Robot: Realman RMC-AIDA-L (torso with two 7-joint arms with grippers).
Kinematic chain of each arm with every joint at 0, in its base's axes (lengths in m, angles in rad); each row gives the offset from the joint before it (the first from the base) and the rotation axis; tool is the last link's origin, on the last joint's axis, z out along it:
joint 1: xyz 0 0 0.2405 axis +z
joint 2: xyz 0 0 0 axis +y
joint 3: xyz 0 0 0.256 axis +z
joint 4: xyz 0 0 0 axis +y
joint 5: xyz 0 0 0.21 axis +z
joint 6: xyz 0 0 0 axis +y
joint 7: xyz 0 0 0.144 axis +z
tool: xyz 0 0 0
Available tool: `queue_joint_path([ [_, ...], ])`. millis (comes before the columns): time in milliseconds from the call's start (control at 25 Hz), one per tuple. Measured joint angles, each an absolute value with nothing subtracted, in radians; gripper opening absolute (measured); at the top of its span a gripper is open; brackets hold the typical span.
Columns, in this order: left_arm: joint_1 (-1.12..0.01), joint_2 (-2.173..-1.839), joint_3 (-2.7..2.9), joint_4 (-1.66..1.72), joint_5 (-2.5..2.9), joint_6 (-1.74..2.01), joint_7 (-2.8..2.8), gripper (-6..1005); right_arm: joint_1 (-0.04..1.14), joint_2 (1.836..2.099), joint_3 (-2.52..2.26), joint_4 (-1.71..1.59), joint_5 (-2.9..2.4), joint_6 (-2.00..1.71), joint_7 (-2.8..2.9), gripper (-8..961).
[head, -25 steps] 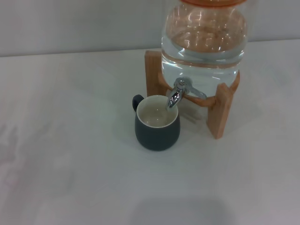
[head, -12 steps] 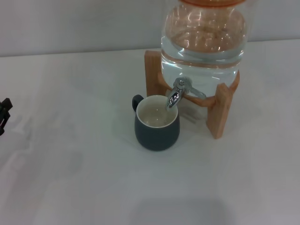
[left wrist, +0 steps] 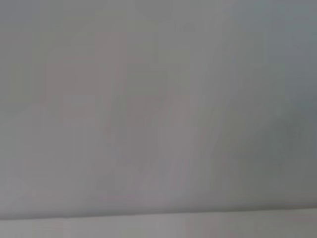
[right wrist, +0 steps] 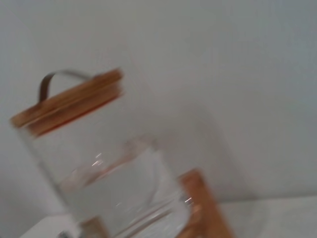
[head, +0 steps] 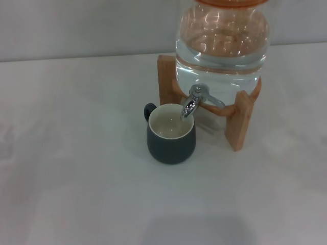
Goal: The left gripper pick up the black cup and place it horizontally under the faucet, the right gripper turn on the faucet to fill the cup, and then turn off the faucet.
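The black cup (head: pixel 171 135) stands upright on the white table in the head view, cream inside, its small handle at the back left. Its mouth sits directly below the chrome faucet (head: pixel 191 103), whose spout hangs over the rim. The faucet juts from a clear glass water jar (head: pixel 222 43) on a wooden stand (head: pixel 240 120). The jar with its wooden lid (right wrist: pixel 69 101) also shows in the right wrist view. Neither gripper appears in any view. The left wrist view holds only the plain grey wall and a strip of the table.
The white table (head: pixel 76 168) stretches to the left of and in front of the cup. A pale wall (head: pixel 87 25) rises behind the table.
Half a second ago the left gripper's black fingers showed at the head view's left edge; now they are gone from view. Cup, faucet and jar have not moved.
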State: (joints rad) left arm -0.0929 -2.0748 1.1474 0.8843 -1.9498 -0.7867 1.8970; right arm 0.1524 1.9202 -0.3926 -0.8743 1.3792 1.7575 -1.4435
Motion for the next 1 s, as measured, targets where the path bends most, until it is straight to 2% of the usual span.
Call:
queue_joint_path([
  [360,-0.127,-2.074,1.076,0.892,-1.836,-0.749,1.809,256,0.183,1.971,-0.608,-0.942,1.377,1.763,-1.38,844],
  [520,-0.132,-2.074,1.065,0.894,-1.817,-0.731,1.8,256,0.185,2.001,-0.629,-0.982,1.38,1.757,-1.374,844],
  [1000,-0.14,-2.074,1.037,0.888,-1.768,-0.725,1.766,256,0.222,2.001,-0.729,-1.033,1.382,1.757,-1.304,844],
])
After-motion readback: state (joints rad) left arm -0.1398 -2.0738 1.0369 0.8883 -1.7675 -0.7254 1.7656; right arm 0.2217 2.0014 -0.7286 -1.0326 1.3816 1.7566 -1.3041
